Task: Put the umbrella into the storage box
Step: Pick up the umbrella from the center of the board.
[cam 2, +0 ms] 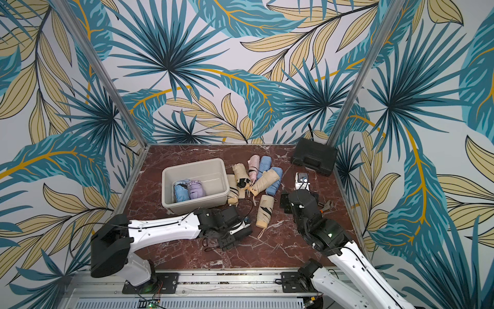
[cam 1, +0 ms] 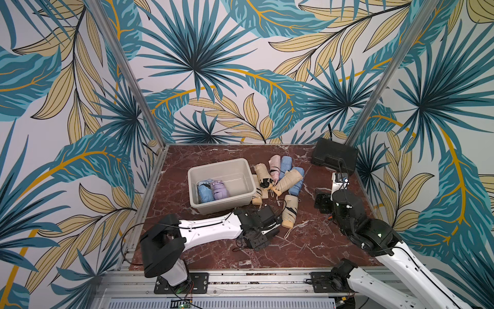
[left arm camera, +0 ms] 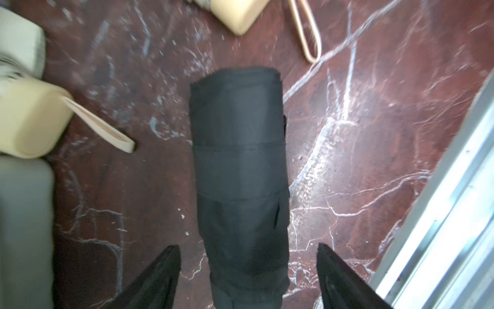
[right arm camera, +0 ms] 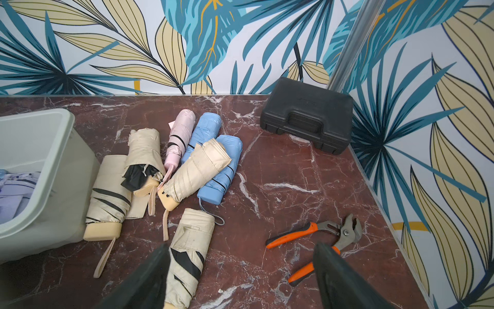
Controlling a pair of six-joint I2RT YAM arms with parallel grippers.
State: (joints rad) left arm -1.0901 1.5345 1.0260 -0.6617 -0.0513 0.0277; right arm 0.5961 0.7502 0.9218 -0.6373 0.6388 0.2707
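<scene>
The left pincer (left arm camera: 247, 246) hangs over a black folded umbrella (left arm camera: 238, 160) that lies on the red marble worktop (left arm camera: 361, 160). Its fingers are spread to either side of the cloth and clear of it. The off-white storage box (cam 1: 242, 175) stands near, holding a blue umbrella (cam 1: 205, 193) and a lilac umbrella (cam 1: 220, 189). The right pincer (right arm camera: 241, 245) is spread too and grips nothing. It is above bare marble, between a beige umbrella (right arm camera: 189, 240) and orange-handled pliers (right arm camera: 292, 235).

matt cloth umbrella (left arm camera: 238, 160) (glossy marble table (left arm camera: 374, 133))
</scene>
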